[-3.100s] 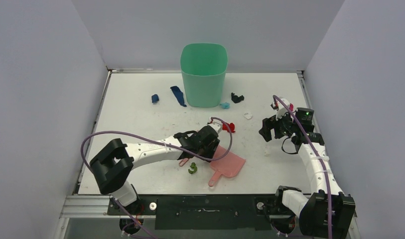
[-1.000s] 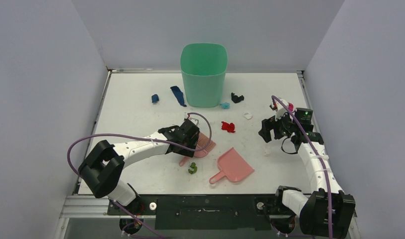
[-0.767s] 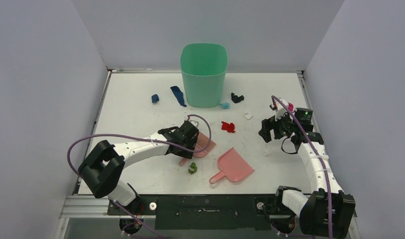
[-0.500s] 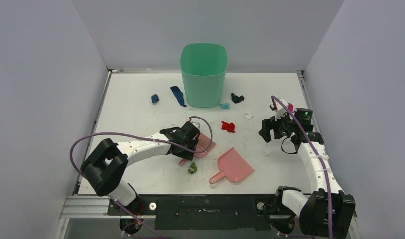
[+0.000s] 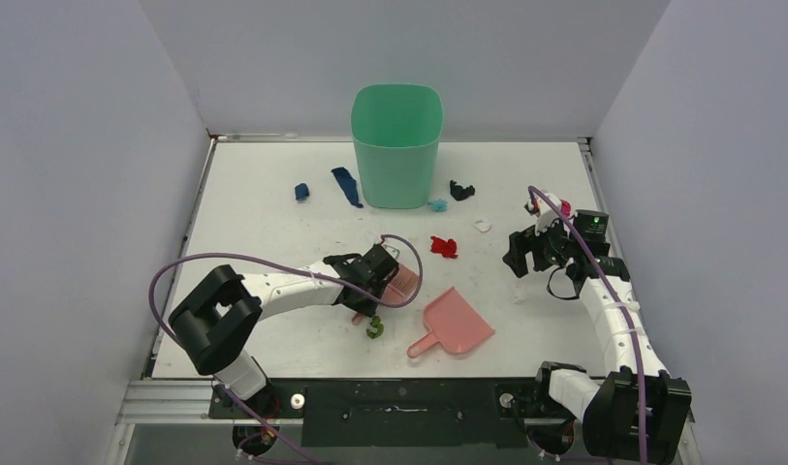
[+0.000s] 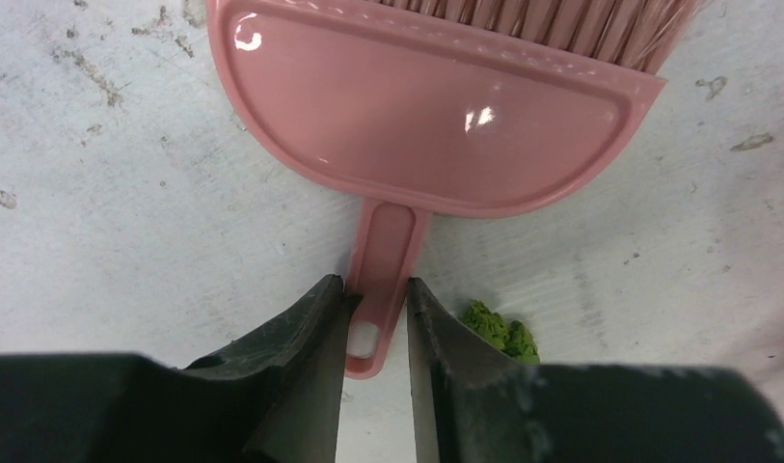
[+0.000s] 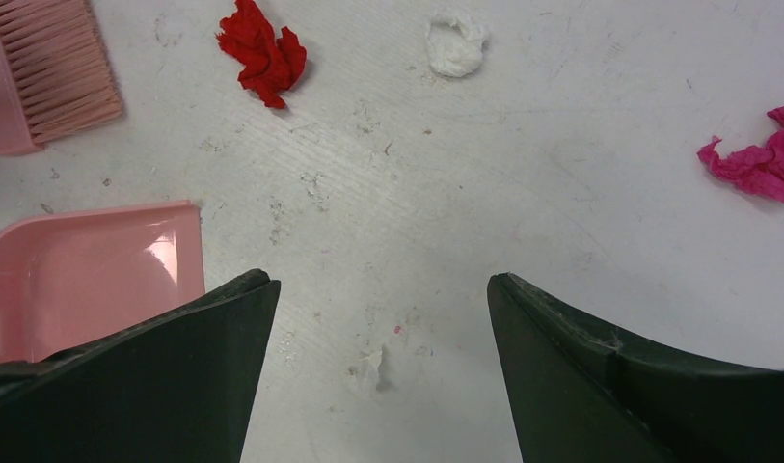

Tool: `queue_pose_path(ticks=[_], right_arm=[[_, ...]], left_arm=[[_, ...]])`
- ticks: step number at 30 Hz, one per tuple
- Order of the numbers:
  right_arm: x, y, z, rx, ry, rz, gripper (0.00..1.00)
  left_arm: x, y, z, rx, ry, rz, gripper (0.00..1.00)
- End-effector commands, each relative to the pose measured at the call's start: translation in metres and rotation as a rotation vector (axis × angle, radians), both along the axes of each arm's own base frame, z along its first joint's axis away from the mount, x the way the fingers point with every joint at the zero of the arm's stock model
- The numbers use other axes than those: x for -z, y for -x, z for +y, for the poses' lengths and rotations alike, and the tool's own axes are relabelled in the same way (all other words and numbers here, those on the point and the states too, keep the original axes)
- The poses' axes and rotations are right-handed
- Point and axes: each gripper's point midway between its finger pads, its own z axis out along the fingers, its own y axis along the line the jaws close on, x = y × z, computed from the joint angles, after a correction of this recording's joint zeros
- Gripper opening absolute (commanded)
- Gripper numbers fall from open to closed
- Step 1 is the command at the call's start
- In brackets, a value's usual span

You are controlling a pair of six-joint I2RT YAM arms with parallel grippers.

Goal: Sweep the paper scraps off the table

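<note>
Paper scraps (image 5: 444,247): scattered loose across the table (image 5: 264,242), none gathered; this looks like an early stage.
Far scraps: two dark blue scraps (image 5: 347,186) lie left of the green bin (image 5: 396,145). A black scrap (image 5: 460,190) and a light blue scrap (image 5: 437,204) lie right of it, the light blue one at its base.
Middle scraps: red scrap (image 7: 265,53), white scrap (image 7: 455,43) and magenta scrap (image 7: 759,164) on bare table ahead of the right arm.
Near scrap: green scrap (image 6: 499,328), just beside the brush handle.
Left end effector (image 6: 375,289): narrow, fingers against both sides of the brush (image 6: 436,116) handle, near its tail end by the hanging hole. The brush lies flat on the table.
Right end effector (image 7: 378,280): wide, holding nothing, above bare table.
Dustpan (image 5: 453,325): lies free, held by nothing, near the brush.
Risk, grip: a hold so far back on the handle may let the brush swing or slip once the bristles drag.
Risk, green scrap: it sits so close to the finger that lifting the brush could flick it away.
Risk, dustpan: unheld, it would likely slide when scraps are pushed against it.
Risk, bin: scraps close to it are hard to reach, and a careless stroke could knock it.
Risk, edges: light crumpled paper may skip off the table edge.
</note>
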Motion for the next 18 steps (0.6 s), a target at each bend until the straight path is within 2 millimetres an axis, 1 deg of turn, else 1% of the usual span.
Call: queue_pose_path(ticks=[1,2,3,5,7,11,12,15,18], right_arm=[[-0.009,-0.005,0.005,-0.025,-0.014,-0.033,0.82],[-0.009,-0.005,0.005,-0.026,-0.014,-0.033,0.82],[-0.009,-0.004,0.005,-0.026,-0.015,-0.033,0.82],[-0.010,-0.005,0.005,-0.024,-0.016,-0.035,0.82],[-0.010,-0.005,0.005,-0.023,-0.016,-0.037,0.82],[-0.014,-0.004,0.009,-0.035,-0.042,-0.039,0.81],[-0.018,-0.003,0.014,-0.049,-0.063,-0.044,0.81],[-0.035,0.006,0.035,-0.149,-0.118,-0.066,0.82],[-0.051,0.020,0.064,-0.337,-0.088,-0.127,0.84]], left_arm=[[0.009,0.004,-0.010,0.032,0.000,0.032,0.19],[0.008,0.005,-0.012,0.037,0.004,0.038,0.14],[0.005,0.006,-0.013,0.040,0.009,0.038,0.11],[-0.005,0.005,-0.016,0.046,0.017,0.014,0.09],[-0.019,0.000,-0.016,0.047,0.031,-0.023,0.06],[-0.055,-0.011,-0.024,0.063,0.080,-0.098,0.00],[-0.065,-0.011,-0.030,0.087,0.108,-0.101,0.00],[-0.102,-0.008,-0.051,0.163,0.216,-0.117,0.00],[-0.135,-0.009,-0.063,0.228,0.291,-0.159,0.00]])
